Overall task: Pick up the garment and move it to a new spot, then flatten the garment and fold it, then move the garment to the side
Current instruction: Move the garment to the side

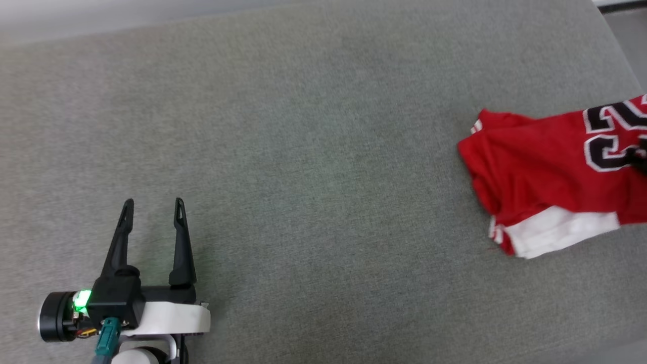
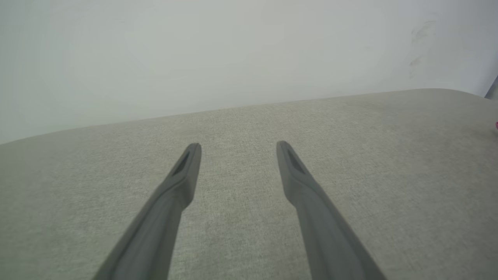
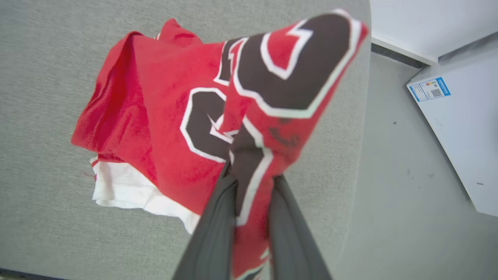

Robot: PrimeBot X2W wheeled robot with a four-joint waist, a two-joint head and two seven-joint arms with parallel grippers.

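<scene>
Left hand (image 1: 154, 202): its two dark fingers are spread wide and there is nothing between them.
Left arm pose: the hand lies low over the grey fabric worktop (image 1: 323, 126). The fingers point forward, toward the far edge and the pale wall (image 2: 233, 58) behind it. A green light shines on the wrist.
Right hand (image 3: 253, 175): the fingers are pressed together on a fold of the garment (image 3: 155, 116). They pinch red cloth with the dark, white-edged number print.
Right arm pose: the hand points down at the worktop from above.
Garment: it is bunched. The pinched fold rises to the right hand and the rest spreads below the fingers, to their left in the wrist view, with a white sleeve (image 3: 124, 190) at its edge. It is well apart from the left hand, far on that hand's right.
Right of the right fingers: the worktop ends, then comes a pale floor (image 3: 389, 202) and a white panel (image 3: 463, 147).
</scene>
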